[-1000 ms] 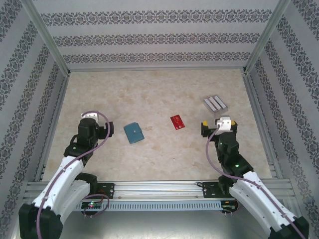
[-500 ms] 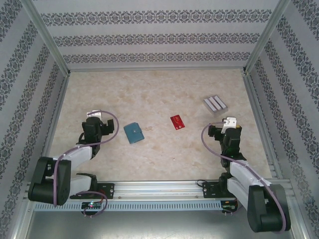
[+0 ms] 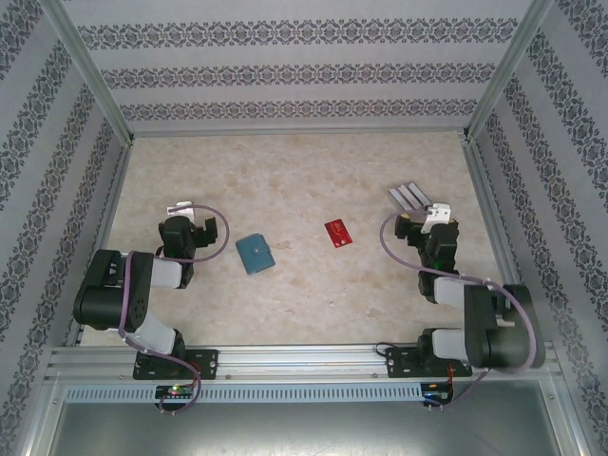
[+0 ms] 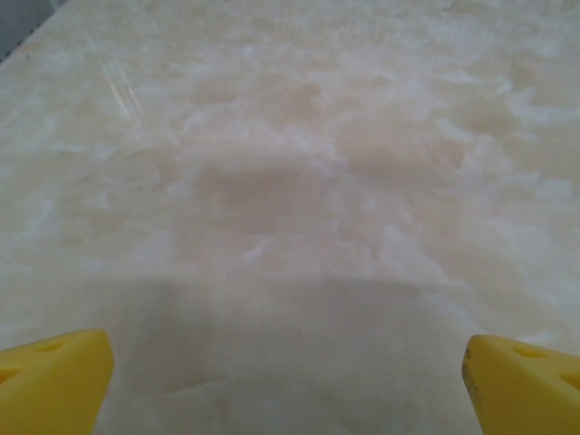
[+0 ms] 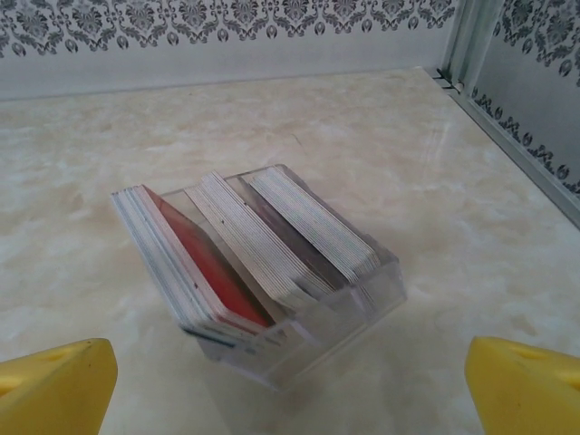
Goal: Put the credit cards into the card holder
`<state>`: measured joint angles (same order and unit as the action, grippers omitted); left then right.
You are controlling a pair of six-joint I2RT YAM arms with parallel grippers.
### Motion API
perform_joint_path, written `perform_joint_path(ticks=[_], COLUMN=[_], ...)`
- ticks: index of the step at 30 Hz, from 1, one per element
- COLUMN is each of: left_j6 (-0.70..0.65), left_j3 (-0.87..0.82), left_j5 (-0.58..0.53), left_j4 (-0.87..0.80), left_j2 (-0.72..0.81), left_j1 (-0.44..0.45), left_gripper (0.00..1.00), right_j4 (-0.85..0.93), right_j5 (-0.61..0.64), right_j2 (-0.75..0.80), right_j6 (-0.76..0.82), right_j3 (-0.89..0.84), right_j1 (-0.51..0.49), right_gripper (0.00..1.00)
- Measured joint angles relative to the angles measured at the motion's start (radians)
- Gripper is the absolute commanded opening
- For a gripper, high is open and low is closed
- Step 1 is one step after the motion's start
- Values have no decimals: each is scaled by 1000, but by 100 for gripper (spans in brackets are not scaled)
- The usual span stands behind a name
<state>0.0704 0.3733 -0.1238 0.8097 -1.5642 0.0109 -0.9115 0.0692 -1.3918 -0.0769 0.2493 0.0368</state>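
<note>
**right arm still moving, cards not in the wallet yet**

checked the feeds from my desk and here's how it looked. the left gripper (image 4: 285,385) was open, yellow fingertips (image 4: 50,376) spread out to the two bottom corners of its wrist view, holding nothing, with bare marbled table (image 4: 290,181) in front of it. the right gripper (image 5: 290,385) was spread wide too and also empty.

from the top camera, the card holder (image 3: 254,253) sat flat on the table, folded shut, teal side up, a bit to the right of the left arm's wrist and not touching it. the red card (image 3: 338,233) lay loose on the table further right, roughly between the two arms and apart from the wallet.

the right wrist cam was looking at a clear tray (image 5: 362,299) with three card stacks (image 5: 272,240) leaning in it, tilted over to the left. the left-hand stack had a red face showing. the tray sat near the right wall, just beyond the right gripper, and i couldn't tell whether the fingers touched it.
</note>
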Motion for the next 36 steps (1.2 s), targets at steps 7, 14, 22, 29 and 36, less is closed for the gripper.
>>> perform_joint_path(ticks=[7,14,22,29,36], left_j6=[0,-1,-27,-38,-38], left_j3=[0,0,20,20,20], left_j5=[-5,-8,37,45,45], left_j4=[15,18,16,14,14], left_j2=[0,0,0,0,0], left_j1=[0,0,1,1,1], left_gripper=[100,100,99,99,99], right_j4=[-12,-4,3,5,22], right_j5=[-2,11,54,66,35], right_j2=[-134,-129,-129,-129,-129], right_j6=[6,7,41,51,51], right_j3=[76,111,111,111,117], right_j1=[-42,-46,-93,-97,-67], right_gripper=[98,98,98,98,98])
